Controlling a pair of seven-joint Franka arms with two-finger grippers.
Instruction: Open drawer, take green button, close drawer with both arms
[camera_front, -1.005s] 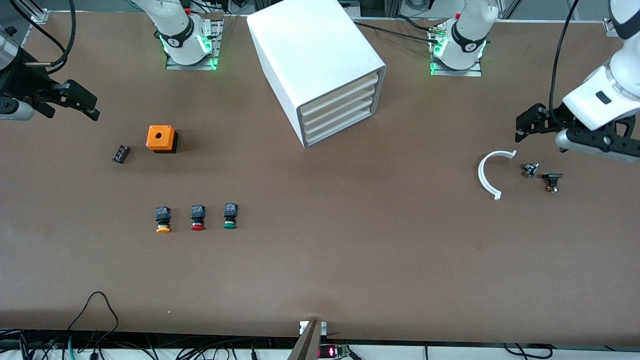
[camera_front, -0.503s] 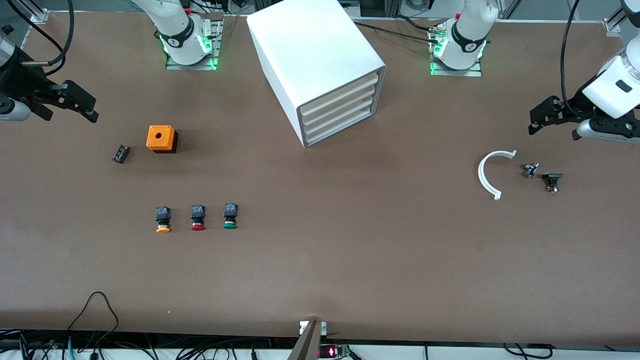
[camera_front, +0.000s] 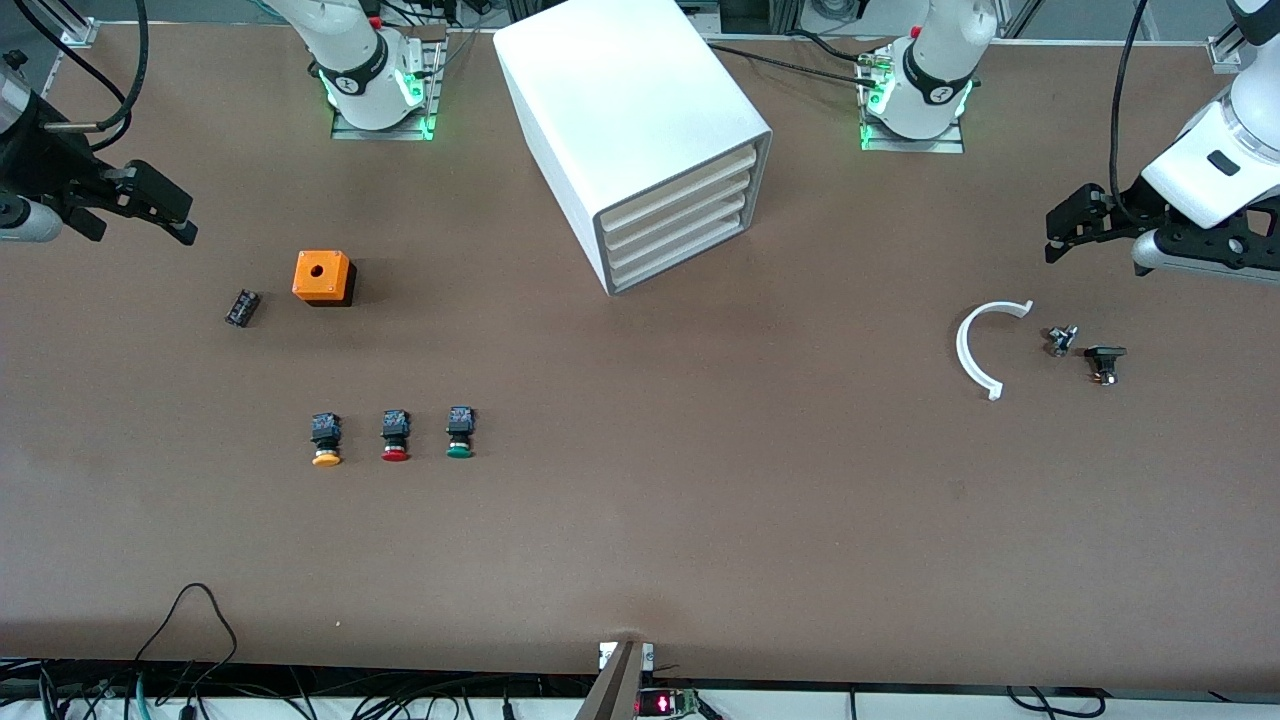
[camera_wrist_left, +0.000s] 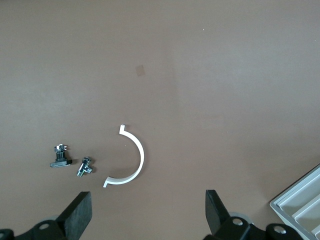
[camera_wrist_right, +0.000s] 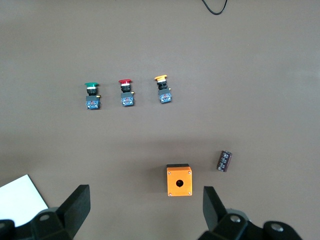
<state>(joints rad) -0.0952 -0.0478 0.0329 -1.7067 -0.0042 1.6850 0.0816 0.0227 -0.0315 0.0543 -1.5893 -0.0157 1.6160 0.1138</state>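
White cabinet (camera_front: 640, 130) sits mid-table between the two arm bases, all four drawers shut, cream fronts angled toward the left arm's end and partly toward the front camera. Nothing started yet, by the look of it.

Left gripper (camera_front: 1062, 232) hovers over bare table toward the left arm's end from the cabinet, above the white plastic arc (camera_front: 980, 350) and two small metal fittings (camera_front: 1062, 340). Fingers spread wide, empty. Right gripper (camera_front: 165, 210) hovers toward the right arm's end from the cabinet, over table near the orange box (camera_front: 322, 277) and a small black part (camera_front: 242, 307). Fingers also spread, empty.

Green button (camera_front: 460, 434) lies on its side on open table, nearer the front camera than the cabinet, toward the right arm's end. It's not in a drawer. Long axis runs cap to body: green cap toward the front camera, black body toward the bases. Red button (camera_front: 395, 436) just beside it, orange-capped button (camera_front: 326, 439) next along, same orientation.

Step in hand, my read: open a drawer (camera_front: 678, 190). Left arm is better placed since the fronts face its end. Come in square to the front, catch the cream edge, pull straight along the cabinet's long axis. An off-axis pull may drag the whole box, so the right arm could steady it.
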